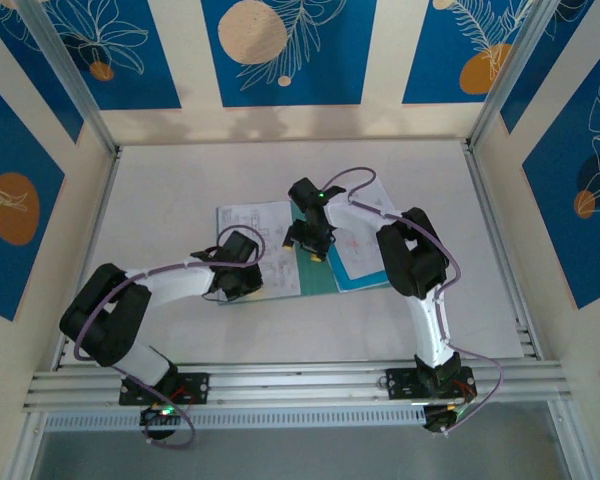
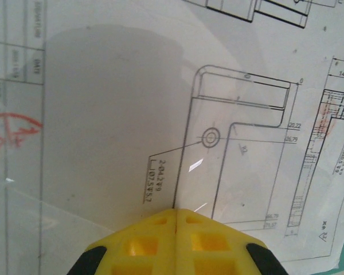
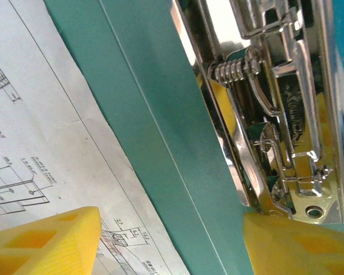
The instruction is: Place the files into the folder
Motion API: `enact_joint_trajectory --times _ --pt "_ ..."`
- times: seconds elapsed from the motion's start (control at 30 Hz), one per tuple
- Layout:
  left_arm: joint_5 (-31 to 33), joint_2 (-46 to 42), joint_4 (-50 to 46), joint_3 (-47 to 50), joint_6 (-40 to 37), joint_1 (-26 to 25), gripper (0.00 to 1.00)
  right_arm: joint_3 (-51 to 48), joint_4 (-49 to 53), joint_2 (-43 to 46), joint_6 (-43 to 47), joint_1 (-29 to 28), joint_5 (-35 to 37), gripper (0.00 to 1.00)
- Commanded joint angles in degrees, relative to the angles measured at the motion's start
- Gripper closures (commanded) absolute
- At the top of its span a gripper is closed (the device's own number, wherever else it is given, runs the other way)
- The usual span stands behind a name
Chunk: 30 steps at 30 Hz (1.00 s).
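While the left jaws, fully shut, rest on a printed sheet (image 2: 132,114), the right jaws stand wide, gripping nothing, over the metal clip (image 3: 275,114) of the folder (image 3: 149,132). It lies open, teal, mid counter (image 1: 180,200). White files (image 1: 260,240) lie on it, apparently unclamped; clamping and closing remain.

Left arm (image 1: 160,285): folded low, elbow out to the left, forearm reaching inward. Left gripper (image 2: 176,215): pointed downward, yellow jaws pressed fully together. Right arm (image 1: 427,300): rising from its base, bent at the elbow, forearm angled inward and leftward. Right gripper (image 3: 172,240): pointed downward, yellow jaws standing well apart.
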<state>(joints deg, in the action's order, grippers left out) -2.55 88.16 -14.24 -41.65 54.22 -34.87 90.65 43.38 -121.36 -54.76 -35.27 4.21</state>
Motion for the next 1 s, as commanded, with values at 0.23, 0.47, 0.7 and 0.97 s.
enact_joint_trajectory --times 0.23,0.47,0.7,0.97 --pt "2.63 1.40 -9.77 2.98 1.05 1.31 1.00 -1.65 4.50 -8.00 2.12 3.51 3.98 0.31" --pt "2.55 1.14 -9.71 3.06 1.25 1.35 1.00 -3.78 2.93 -9.70 1.77 5.70 -0.47 0.31" --pt "2.72 1.05 -9.79 3.06 1.32 1.30 1.00 -4.76 0.50 -2.68 4.98 6.05 1.77 0.30" --pt "2.94 0.70 -10.07 2.98 1.24 1.30 1.00 0.07 -0.08 9.00 6.82 3.98 3.32 0.29"
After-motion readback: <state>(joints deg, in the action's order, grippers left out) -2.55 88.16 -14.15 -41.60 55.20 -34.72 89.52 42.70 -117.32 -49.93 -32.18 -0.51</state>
